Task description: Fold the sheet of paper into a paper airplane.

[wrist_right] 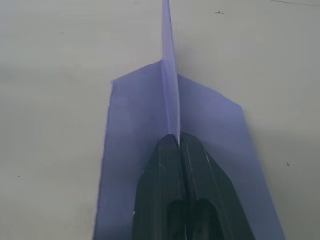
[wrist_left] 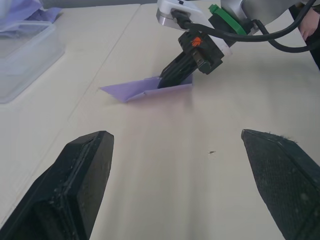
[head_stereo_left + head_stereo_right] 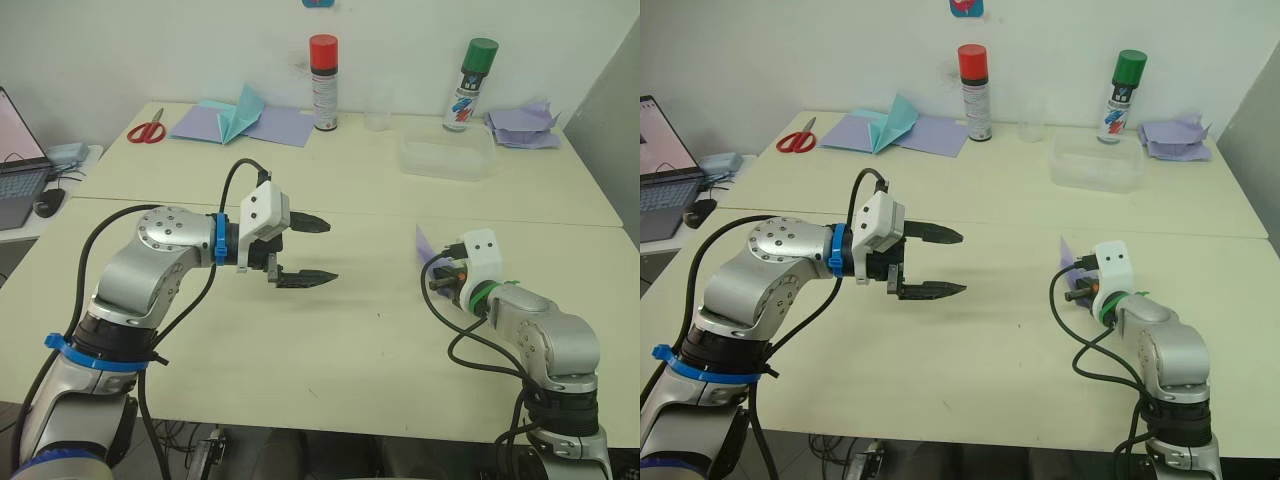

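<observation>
The sheet of paper (image 3: pixel 424 243) is lavender and folded into a narrow wedge with a raised middle ridge, the shape of the paper airplane (image 2: pixel 145 89). It rests on the cream table at the right. My right gripper (image 3: pixel 437 277) is shut on that ridge, and its black fingers (image 1: pixel 165 170) pinch the ridge from behind while the wings (image 1: pixel 130 125) spread flat to both sides. My left gripper (image 3: pixel 330 251) hovers open above the table's middle, well to the left of the paper, with nothing between its fingers (image 2: pixel 80 175).
Along the back stand red scissors (image 3: pixel 147 130), a pale-blue paper shape on lavender sheets (image 3: pixel 240 118), a red-capped can (image 3: pixel 323 82), a green-capped can (image 3: pixel 473 85), a clear plastic box (image 3: pixel 446 157) and a lavender paper heap (image 3: pixel 525 127). A laptop (image 3: pixel 18 160) sits far left.
</observation>
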Tool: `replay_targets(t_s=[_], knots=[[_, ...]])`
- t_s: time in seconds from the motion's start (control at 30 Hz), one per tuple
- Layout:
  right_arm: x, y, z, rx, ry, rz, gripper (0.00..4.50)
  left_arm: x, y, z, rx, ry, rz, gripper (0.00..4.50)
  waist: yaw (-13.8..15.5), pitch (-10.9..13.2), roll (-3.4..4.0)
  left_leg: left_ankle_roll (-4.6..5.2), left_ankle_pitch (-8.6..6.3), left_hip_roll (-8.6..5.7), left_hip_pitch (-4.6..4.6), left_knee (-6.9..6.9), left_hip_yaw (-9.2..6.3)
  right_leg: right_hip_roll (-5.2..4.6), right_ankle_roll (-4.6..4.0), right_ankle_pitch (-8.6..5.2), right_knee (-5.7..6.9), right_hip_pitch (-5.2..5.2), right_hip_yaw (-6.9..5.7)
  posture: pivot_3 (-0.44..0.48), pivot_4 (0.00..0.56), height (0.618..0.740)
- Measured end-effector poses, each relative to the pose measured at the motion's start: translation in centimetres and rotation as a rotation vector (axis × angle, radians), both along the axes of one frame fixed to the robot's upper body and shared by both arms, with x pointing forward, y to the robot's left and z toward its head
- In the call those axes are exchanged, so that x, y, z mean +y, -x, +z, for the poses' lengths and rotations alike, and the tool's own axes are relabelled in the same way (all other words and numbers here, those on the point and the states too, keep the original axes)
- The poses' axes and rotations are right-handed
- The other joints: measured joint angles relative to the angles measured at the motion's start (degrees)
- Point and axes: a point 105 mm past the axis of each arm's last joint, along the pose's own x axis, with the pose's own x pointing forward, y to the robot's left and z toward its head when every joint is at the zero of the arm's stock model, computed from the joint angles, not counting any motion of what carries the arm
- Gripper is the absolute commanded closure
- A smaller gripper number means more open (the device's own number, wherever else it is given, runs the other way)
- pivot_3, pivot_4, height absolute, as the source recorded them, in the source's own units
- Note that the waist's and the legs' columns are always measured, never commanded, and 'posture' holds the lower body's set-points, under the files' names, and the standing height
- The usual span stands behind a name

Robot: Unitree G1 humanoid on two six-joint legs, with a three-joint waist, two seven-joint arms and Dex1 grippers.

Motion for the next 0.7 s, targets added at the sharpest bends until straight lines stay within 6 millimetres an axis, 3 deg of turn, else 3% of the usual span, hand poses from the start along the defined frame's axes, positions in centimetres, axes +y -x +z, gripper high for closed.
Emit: replay_targets(t_s=[0.13,0.4,0.43,0.57,0.7], knots=[[-0.2,0.1,-0.5,-0.001,0.012,-0.001,3.2,0.0,0.2,-0.2,-0.002,-0.007,-0.014,0.0,0.0,0.0,0.0,0.0,0.0,-0.01,0.01,0.01,-0.01,0.0,0.01,0.0,0.06,-0.01,0.01,0.0,0.15,0.74],[-0.5,-0.2,0.9,-0.054,0.043,0.007,0.23,0.1,0.3,-0.9,0.015,-0.003,-0.012,0.0,0.0,0.0,0.0,0.0,0.0,-0.02,0.01,0.03,-0.05,0.0,0.01,-0.01,0.2,-0.02,-0.01,0.0,0.15,0.74],[-0.4,-0.3,1.5,-0.072,0.045,0.012,0.06,0.1,0.3,-0.9,0.015,-0.001,-0.013,0.0,0.0,0.0,0.0,0.0,0.0,-0.02,0.01,0.03,-0.06,0.01,0.01,-0.01,0.21,-0.02,-0.02,0.0,0.15,0.74],[-0.2,-0.5,4.3,-0.145,0.035,0.033,0.06,0.0,0.2,-1.0,0.007,0.008,-0.016,0.0,0.0,0.0,0.0,0.0,0.0,-0.01,0.01,0.03,-0.1,0.01,0.01,-0.01,0.22,-0.01,-0.05,0.0,0.15,0.74],[-0.5,-0.6,5.8,-0.163,0.049,0.058,0.06,0.3,-0.1,-1.0,0.001,0.009,-0.008,0.0,0.0,0.0,0.0,0.0,0.0,-0.02,0.01,0.03,-0.09,0.0,0.01,0.0,0.21,-0.02,-0.04,0.0,0.15,0.74]])
